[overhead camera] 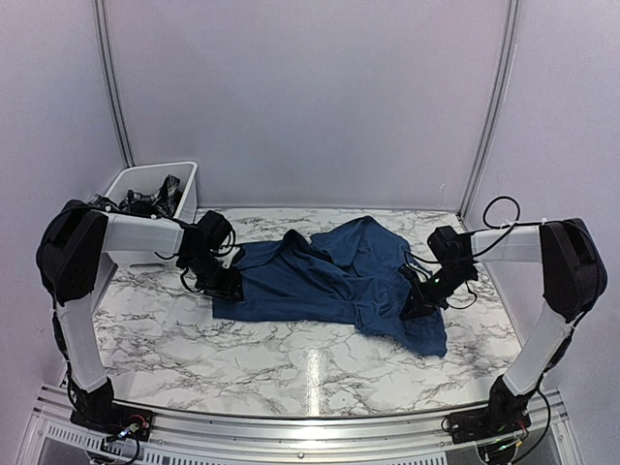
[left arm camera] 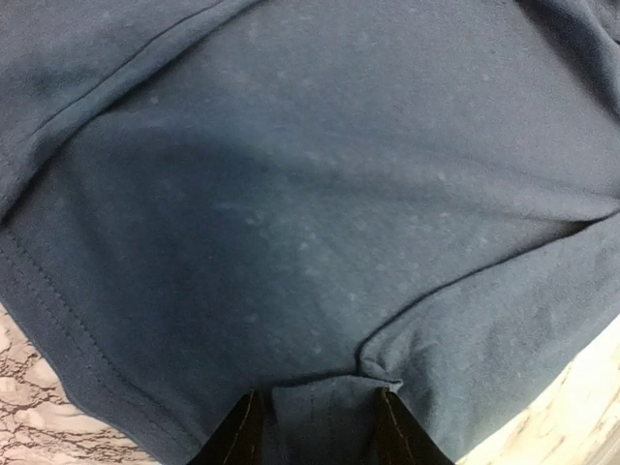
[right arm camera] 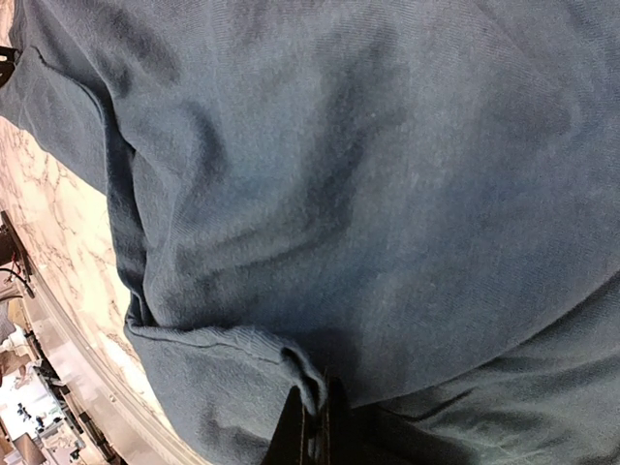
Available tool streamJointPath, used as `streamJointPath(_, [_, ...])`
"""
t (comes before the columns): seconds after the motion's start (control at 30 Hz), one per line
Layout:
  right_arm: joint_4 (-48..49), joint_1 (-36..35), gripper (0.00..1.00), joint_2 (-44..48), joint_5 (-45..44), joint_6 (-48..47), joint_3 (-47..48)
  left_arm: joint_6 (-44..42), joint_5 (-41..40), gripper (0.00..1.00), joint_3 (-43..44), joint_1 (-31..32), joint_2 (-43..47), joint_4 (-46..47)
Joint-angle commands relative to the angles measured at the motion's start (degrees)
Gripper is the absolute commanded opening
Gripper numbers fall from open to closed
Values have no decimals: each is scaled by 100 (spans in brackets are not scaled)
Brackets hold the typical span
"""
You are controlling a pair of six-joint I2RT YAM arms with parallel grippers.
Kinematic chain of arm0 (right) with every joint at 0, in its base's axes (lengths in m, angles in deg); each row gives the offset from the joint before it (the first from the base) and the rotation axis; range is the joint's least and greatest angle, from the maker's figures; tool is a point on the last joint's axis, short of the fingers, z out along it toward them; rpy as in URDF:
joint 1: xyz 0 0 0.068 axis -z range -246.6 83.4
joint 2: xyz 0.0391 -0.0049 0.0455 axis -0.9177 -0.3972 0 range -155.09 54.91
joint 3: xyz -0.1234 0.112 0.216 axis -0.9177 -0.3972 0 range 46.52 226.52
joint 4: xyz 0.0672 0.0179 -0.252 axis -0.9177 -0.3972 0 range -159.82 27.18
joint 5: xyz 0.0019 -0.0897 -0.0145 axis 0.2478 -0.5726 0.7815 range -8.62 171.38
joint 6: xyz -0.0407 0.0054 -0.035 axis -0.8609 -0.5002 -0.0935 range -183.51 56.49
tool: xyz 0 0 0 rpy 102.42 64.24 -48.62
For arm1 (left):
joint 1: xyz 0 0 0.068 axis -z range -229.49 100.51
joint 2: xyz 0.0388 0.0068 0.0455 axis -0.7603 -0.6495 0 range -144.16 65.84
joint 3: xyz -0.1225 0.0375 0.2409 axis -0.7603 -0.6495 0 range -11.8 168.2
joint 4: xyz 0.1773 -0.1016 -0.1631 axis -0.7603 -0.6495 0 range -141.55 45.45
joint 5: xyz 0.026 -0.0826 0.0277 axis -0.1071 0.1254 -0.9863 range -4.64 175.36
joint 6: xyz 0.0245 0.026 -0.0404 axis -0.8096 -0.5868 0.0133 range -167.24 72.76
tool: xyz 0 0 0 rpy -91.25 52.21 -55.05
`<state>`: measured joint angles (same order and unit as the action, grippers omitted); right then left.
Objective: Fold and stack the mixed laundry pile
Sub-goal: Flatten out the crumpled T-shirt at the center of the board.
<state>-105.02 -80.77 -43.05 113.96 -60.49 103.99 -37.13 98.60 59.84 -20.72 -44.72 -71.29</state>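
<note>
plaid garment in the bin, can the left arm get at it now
Likely yes once free: the plaid garment lies in the open bin beside that arm, but the left gripper has shirt cloth between its fingers.

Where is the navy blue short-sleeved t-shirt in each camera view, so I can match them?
Top external: navy blue short-sleeved cloth t-shirt lies spread mid-table.
Left wrist: it fills nearly the whole picture.
Right wrist: it fills all but the left edge.
Shared landmark: grey-veined white marble table top, around the shirt from above, at the lower corners in the left wrist view, along the left edge in the right wrist view.
</note>
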Motion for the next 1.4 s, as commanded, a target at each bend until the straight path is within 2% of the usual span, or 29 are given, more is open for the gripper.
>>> streamJointPath(0.0, [39,37,0,113,-53,49,79,-46,-346,42,198,29,-131,-217])
streamJointPath(0.07, [31,54,0,139,-66,57,92,-124,-331,37,241,95,-176,-271])
streamJointPath(0.27, [56,173,0,381,-147,110,233,-251,-401,0,262,190,168,-387])
streamJointPath(0.67, [-179,417,0,1279,-694,154,1397,-59,-1010,0,908,172,1345,-399])
streamJointPath(0.9, [-175,417,0,1814,-1837,9,2515,221,-1814,0,1537,172,1934,-380])
streamJointPath(1.1, [303,415,0,2659,-2356,-13,3110,292,-1792,0,2371,205,2424,-347])
streamJointPath(1.27, [818,353,0,3428,-2384,7,3450,-33,-1834,0,2993,702,2952,-220])
streamJointPath(1.37, [762,206,0,3566,-2327,-49,4107,-213,-1926,0,3364,1115,3182,-208])
